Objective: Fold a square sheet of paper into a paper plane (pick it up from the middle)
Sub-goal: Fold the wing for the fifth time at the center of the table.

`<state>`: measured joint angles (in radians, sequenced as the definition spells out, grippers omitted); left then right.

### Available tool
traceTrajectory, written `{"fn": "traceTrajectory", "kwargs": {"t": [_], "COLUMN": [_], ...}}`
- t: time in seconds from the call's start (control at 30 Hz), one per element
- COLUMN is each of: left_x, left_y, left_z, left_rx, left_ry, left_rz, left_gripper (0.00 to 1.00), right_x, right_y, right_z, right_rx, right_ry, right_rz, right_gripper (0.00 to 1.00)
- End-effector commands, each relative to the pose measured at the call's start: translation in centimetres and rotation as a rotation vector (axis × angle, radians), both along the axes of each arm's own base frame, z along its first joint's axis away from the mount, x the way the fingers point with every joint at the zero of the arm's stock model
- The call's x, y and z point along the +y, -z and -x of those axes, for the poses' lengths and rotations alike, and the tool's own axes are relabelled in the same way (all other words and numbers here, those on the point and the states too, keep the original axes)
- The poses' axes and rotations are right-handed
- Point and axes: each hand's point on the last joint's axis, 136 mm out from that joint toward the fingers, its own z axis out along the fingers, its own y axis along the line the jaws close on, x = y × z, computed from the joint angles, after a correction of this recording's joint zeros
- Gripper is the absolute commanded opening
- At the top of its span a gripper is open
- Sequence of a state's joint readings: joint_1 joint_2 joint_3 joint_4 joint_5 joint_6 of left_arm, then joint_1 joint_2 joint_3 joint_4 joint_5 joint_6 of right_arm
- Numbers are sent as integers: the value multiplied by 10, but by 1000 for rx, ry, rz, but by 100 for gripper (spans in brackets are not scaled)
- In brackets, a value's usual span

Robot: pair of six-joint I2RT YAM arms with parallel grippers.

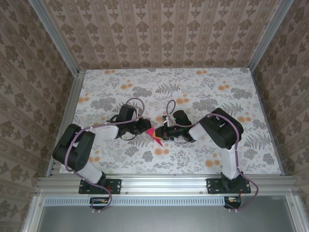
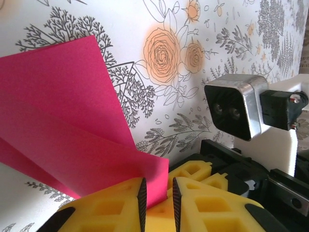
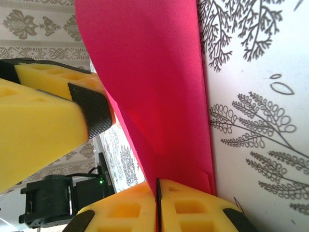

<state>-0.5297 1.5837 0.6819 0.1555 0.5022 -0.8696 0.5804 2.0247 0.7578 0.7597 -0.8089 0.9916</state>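
A table (image 1: 120, 159) covered in a grey-leaf and orange-flower print is enclosed by walls (image 1: 159, 29) papered in brown damask stripes. At its middle, the square sheet of paper (image 1: 155, 135), partly folded, is held between both arms. It is pinched by the left gripper (image 2: 158, 203) and clamped by the right gripper (image 3: 158, 205).

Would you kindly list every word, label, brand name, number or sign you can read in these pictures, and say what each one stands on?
None: no readable text on anything here.
The folded pink paper is plain.
The tablecloth carries floral prints, no lettering.
The left gripper and right gripper show bare yellow pads, without markings.
The camera housing on the other wrist bears no legible label.
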Motion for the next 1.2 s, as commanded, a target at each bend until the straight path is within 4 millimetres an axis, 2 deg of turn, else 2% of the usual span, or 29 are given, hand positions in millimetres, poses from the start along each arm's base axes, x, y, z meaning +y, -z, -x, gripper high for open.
{"fn": "traceTrajectory", "kwargs": {"t": [0.0, 0.27, 0.57, 0.93, 1.17], "left_x": [5, 10, 11, 9, 6], "left_y": [13, 23, 25, 26, 27], "left_z": [0, -5, -7, -10, -11], "left_rx": [11, 47, 68, 96, 117], "left_ry": [-3, -47, -76, -88, -86], "left_rz": [-50, -74, -73, -63, -65], "left_gripper": [22, 20, 21, 21, 21], "right_x": [2, 1, -4, -21, -22], "right_y": [3, -5, -13, -17, -21], "right_z": [1, 0, 0, 6, 12], "right_rx": [15, -7, -62, -271, -436], "right_ry": [-15, -20, -36, -99, -156], "right_rz": [3, 9, 54, 220, 375], "right_gripper": [11, 17, 25, 32, 36]}}
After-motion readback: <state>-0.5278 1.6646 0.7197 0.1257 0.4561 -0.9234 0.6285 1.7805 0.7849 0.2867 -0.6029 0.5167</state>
